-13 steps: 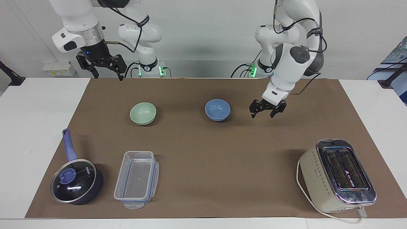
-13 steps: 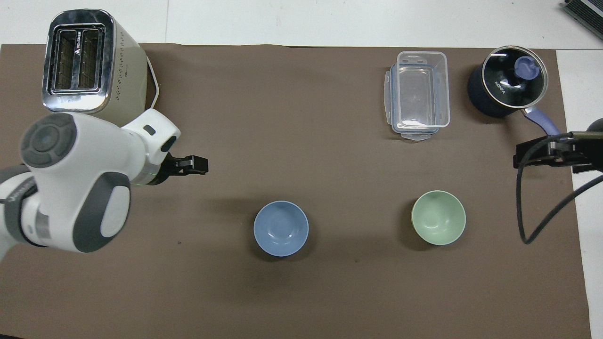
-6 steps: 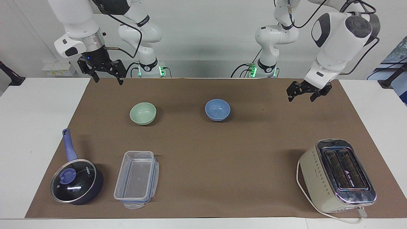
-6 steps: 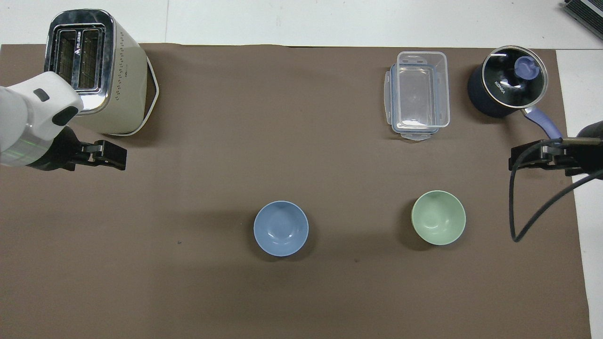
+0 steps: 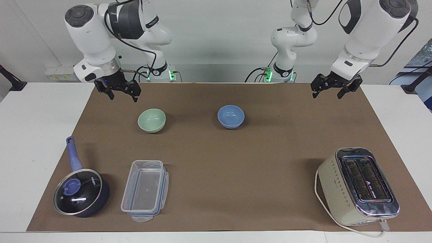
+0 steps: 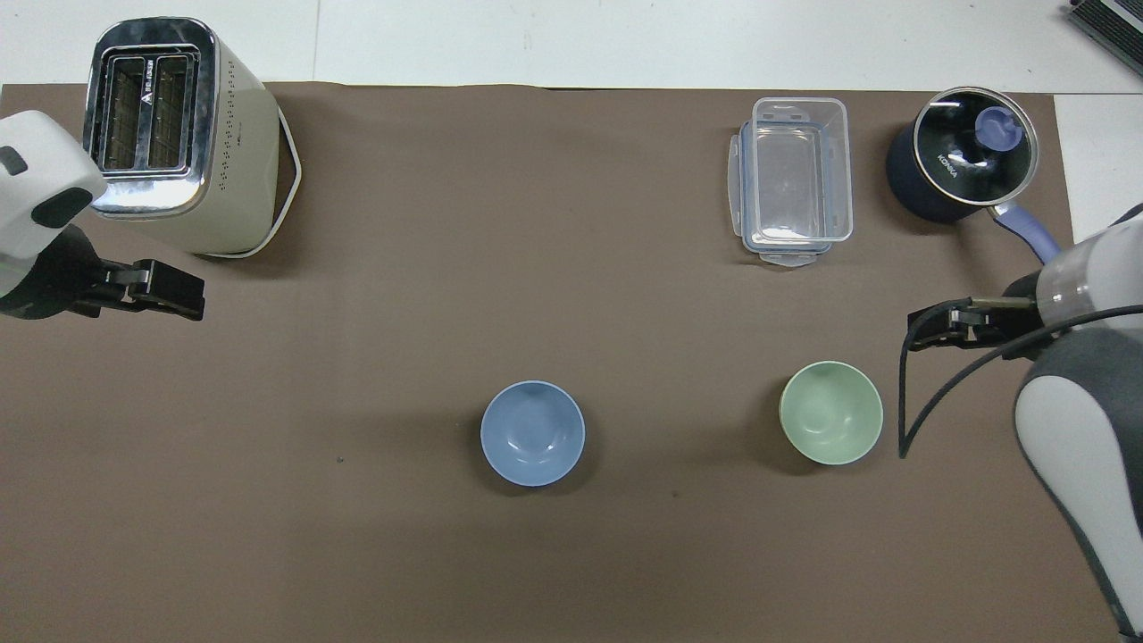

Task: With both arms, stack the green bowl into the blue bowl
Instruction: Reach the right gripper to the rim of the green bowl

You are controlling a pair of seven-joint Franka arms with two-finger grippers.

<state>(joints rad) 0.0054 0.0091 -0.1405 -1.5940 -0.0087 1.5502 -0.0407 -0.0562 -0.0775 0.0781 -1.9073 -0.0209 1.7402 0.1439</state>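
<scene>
My right gripper (image 5: pixel 123 95) hangs in the air with its fingers spread apart, holding nothing, over the brown mat (image 5: pixel 236 162) just beside the green bowl (image 5: pixel 152 120). My left gripper (image 5: pixel 332 91) is also spread and empty, raised over the mat at the left arm's end, well apart from the blue bowl (image 5: pixel 231 116). Taking the blue bowl as my mark — the green bowl sits beside it toward the right arm's end, both upright, smooth, matte and round, not touching. Farther from the robots than the blue bowl stand a glossy cream toaster (image 5: pixel 358 187), a clear plastic container (image 5: pixel 145 190) and a dark lidded saucepan (image 5: pixel 81 192).
</scene>
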